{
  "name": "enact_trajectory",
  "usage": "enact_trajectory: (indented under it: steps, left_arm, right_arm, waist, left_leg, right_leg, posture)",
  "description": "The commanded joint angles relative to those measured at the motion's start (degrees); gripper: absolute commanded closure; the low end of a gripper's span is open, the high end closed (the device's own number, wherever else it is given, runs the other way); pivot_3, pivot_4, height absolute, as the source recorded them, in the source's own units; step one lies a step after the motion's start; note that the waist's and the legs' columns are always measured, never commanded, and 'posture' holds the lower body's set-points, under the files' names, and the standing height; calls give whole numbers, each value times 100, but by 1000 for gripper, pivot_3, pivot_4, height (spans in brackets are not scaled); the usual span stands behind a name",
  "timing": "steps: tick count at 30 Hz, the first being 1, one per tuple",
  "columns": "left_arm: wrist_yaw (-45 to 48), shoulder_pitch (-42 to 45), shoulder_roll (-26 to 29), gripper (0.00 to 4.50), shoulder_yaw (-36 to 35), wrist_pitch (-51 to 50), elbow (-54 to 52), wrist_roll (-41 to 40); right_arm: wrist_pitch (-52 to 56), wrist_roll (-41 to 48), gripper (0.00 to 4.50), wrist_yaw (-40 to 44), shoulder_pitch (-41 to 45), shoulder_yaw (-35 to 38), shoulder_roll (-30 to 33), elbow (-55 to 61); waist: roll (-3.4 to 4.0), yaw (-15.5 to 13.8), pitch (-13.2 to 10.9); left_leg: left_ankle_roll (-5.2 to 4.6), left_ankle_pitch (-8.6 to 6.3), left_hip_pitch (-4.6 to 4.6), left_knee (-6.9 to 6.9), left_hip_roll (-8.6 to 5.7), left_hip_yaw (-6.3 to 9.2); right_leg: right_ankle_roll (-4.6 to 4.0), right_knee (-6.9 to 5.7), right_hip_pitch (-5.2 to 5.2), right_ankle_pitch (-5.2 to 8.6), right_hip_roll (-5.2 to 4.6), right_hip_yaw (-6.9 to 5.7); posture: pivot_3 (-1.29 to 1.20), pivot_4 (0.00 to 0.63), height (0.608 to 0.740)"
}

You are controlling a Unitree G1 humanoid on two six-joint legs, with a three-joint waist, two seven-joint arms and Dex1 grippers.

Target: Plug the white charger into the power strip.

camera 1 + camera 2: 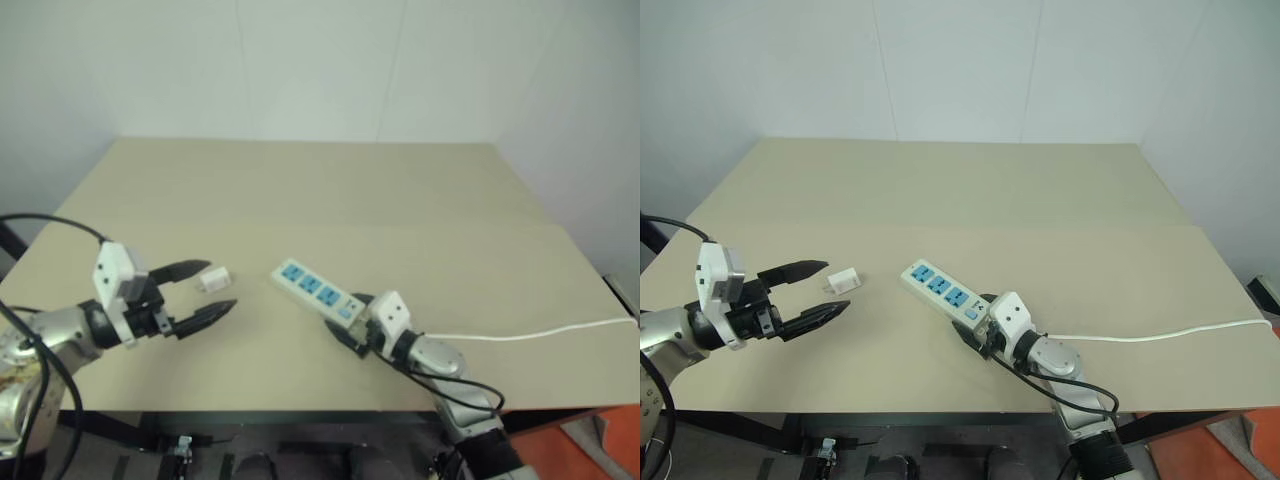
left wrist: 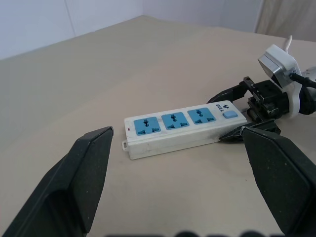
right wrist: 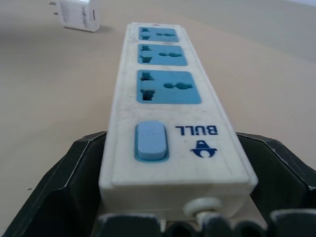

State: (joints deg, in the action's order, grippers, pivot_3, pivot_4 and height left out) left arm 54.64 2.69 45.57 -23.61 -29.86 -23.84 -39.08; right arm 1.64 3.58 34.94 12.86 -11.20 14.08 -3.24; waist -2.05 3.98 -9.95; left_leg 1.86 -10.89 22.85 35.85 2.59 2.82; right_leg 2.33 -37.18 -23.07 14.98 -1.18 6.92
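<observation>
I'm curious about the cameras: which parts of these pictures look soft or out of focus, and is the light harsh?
Right wrist view: the black fingers blur up close, while the long white power strip looks sharper. Left eye view: even light, faint shadow beside the small white charger.

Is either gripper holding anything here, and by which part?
Nothing is held. The left gripper is open in the air, short of the charger on the table. The right gripper stands open astride the strip's cord end, without clamping it.

white gripper modules, black fingers, silver forearms
</observation>
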Motion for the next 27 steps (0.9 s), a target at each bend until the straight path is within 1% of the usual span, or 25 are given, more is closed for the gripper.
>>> enact_trajectory:
  steps: [1, 2, 3, 7, 10, 12, 15, 19, 22, 25, 27]
  left_arm:
    - [26, 121, 85, 0, -5, 168, -14, 19]
    - [30, 134, 85, 0, 6, 170, -7, 22]
    - [30, 145, 83, 0, 13, 173, -2, 27]
    - [31, 170, 69, 0, 27, 179, 3, 54]
    - [11, 164, 74, 0, 33, 193, -11, 60]
    - [32, 183, 95, 0, 43, 210, -8, 55]
    - [163, 424, 222, 0, 169, 238, 147, 100]
    - [441, 1284, 663, 0, 808, 296, 802, 594]
    - [701, 2174, 1084, 0, 1628, 710, 1561, 1524]
    - [962, 3162, 1265, 0, 2446, 1007, 2386, 2369]
    - [1244, 3929, 1302, 0, 3069, 830, 2925, 2912]
  right_arm:
    - [20, 216, 32, 312, 159, -144, -128, -181]
    - [36, 244, 32, 354, 228, -145, -178, -271]
    - [76, 248, 198, 348, 302, -143, -235, -365]
    - [2, 209, 1079, 436, 491, -167, -311, -649]
    - [-63, 210, 1077, 466, 575, -127, -331, -767]
    - [-53, 387, 1077, 597, 651, -10, -338, -794]
    - [-69, 732, 1077, 1029, 790, 183, -223, -807]
    - [-572, 887, 1077, 2120, 1047, 113, 212, -1207]
    - [-1239, 838, 1077, 3030, 1246, -76, 427, -1784]
    - [-1849, 630, 1077, 3478, 1543, -222, 449, -2538]
    - [-2007, 527, 1077, 3604, 1757, -295, 399, -2968]
  waist:
    - [0, 15, 1]
    - [-1, 24, 1]
    - [-1, 33, 1]
    - [-2, 94, 2]
    - [-2, 151, 3]
    - [-2, 172, 3]
    - [-2, 161, 2]
    - [1, 128, 0]
    - [1, 124, 0]
    - [2, 157, -1]
    - [0, 165, -1]
  left_leg:
    - [0, 0, -1, 0, 1, -1]
    - [0, 0, -3, 0, 2, -1]
    - [0, 0, -3, 0, 3, -1]
    - [0, 0, -9, 0, 13, 0]
    - [0, 0, -15, 0, 17, 1]
    - [0, 0, -17, 0, 19, 2]
    - [0, 0, -18, 0, 24, 3]
    - [0, 0, -12, 2, 23, 6]
    - [0, 0, -8, 3, 21, 4]
    - [0, 0, -2, -1, 20, 5]
    - [-1, 0, 0, -3, 20, 3]
  right_leg:
    - [0, 0, 1, 0, 0, 0]
    - [0, -1, 1, 0, 2, 0]
    - [-1, -1, 1, -1, 3, 0]
    - [-8, -4, 2, -6, 12, -1]
    - [-12, -6, 5, -9, 18, 0]
    - [-12, -7, 6, -10, 22, 2]
    - [-14, -8, 6, -12, 31, 4]
    - [-14, -8, 4, -12, 34, 3]
    - [-11, 1, 4, -13, 35, 4]
    - [-10, 6, 1, -12, 35, 4]
    - [-11, 5, -2, -12, 36, 6]
  posture:
    - [0, 150, 740]
    - [0, 150, 740]
    - [0, 150, 740]
    - [0, 150, 740]
    - [0, 150, 740]
    - [0, 150, 740]
    - [0, 150, 740]
    - [0, 150, 740]
    - [0, 150, 740]
    - [0, 150, 740]
    - [0, 150, 740]
